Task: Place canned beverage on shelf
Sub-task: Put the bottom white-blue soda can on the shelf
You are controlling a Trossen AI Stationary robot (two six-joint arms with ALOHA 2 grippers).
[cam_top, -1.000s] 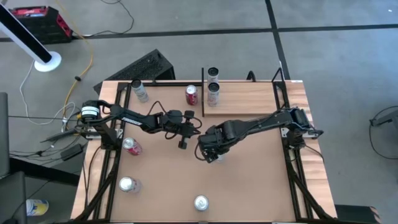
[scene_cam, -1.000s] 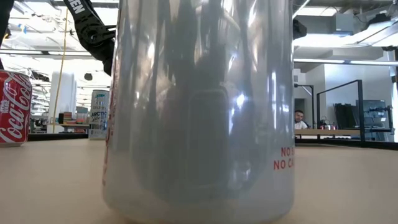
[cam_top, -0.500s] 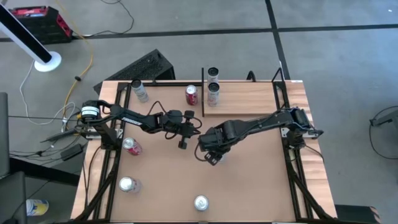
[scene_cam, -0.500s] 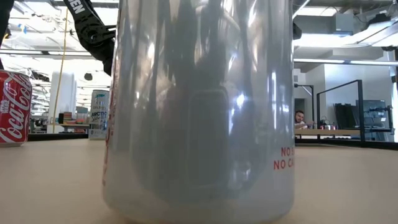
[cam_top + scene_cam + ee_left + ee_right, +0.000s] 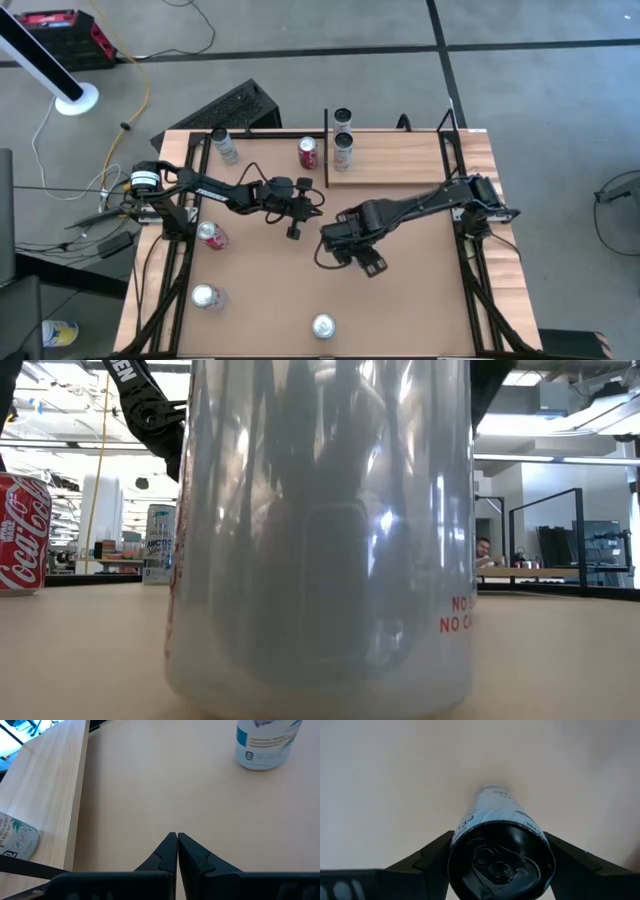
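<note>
- The left pincer [image 5: 176, 836] sits low in the picture, its two dark fingers [image 5: 167, 851] pressed together tip to tip with only a thin seam between them.
- It hangs above the bare, smooth desk [image 5: 165, 780], touching nothing.
- A pale wood-grain shelf [image 5: 45, 795] lies on the desk to one side, its long edge running away from the camera.
- A white can with green print [image 5: 15, 841] is partly in view on the shelf.
- A white-and-blue can [image 5: 263, 745] stands upright on the desk, well apart from the pincer.
</note>
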